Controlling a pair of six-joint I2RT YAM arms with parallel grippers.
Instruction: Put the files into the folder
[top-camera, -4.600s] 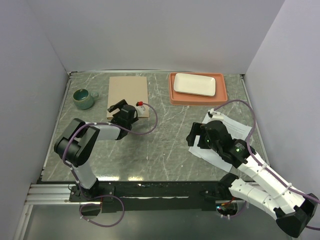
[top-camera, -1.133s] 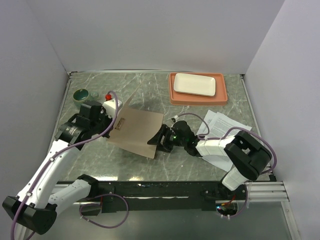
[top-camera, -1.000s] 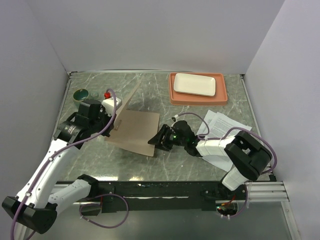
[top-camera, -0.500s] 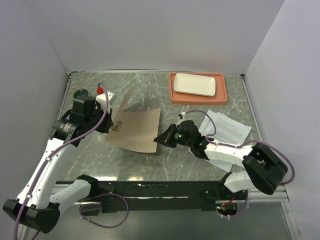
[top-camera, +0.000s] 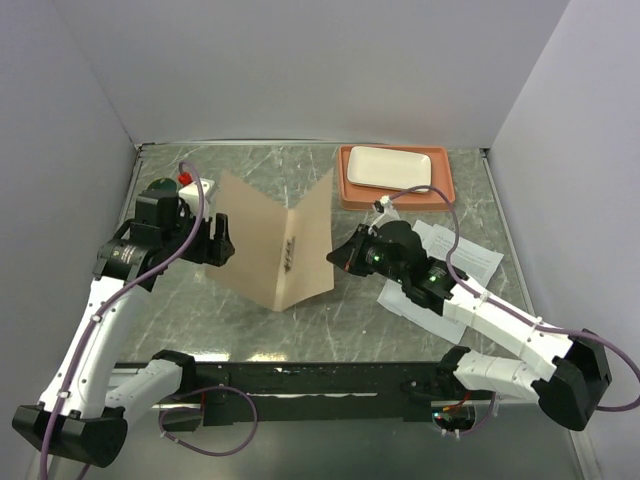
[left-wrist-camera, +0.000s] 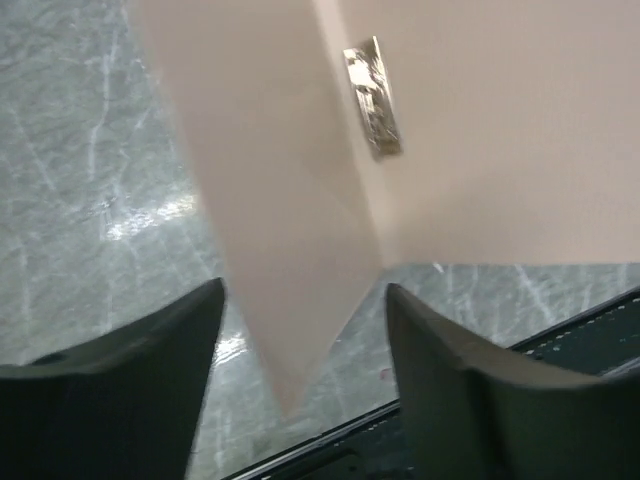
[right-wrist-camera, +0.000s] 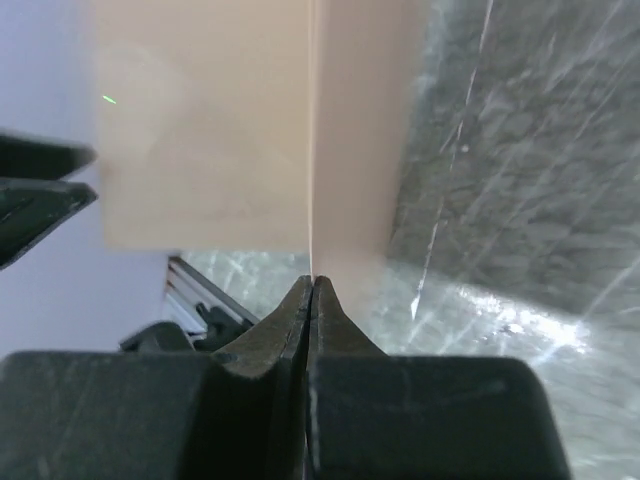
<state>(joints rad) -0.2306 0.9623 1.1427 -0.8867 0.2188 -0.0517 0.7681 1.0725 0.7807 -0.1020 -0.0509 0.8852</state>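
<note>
L to R: your left gripper (left-wrist-camera: 303, 290) has its jaws wide, one finger on either side of the free edge of the L cover of the thin tan-brown cardboard folder (top-camera: 252, 235), w/ no visible squeeze on it. The folder stands spread in a V over the grey marbled table (top-camera: 340, 325), w/ its crease roughly upright btwn the two arms and its lower corner toward the arm bases. I can't tell if that corner touches the top. Your right gripper (right-wrist-camera: 312, 285) is closed tight on the thin free edge of the R cover, so that pinch alone looks to be holding the thing up. The white printed paper files (top-camera: 470, 256) lie flat well to the R of the folder, partly under the R arm, nowhere near the L jaws. So the R arm is much nearer the files, but it's busy. I'd guess the folder has to go down flat and open before that arm can fetch them.
</note>
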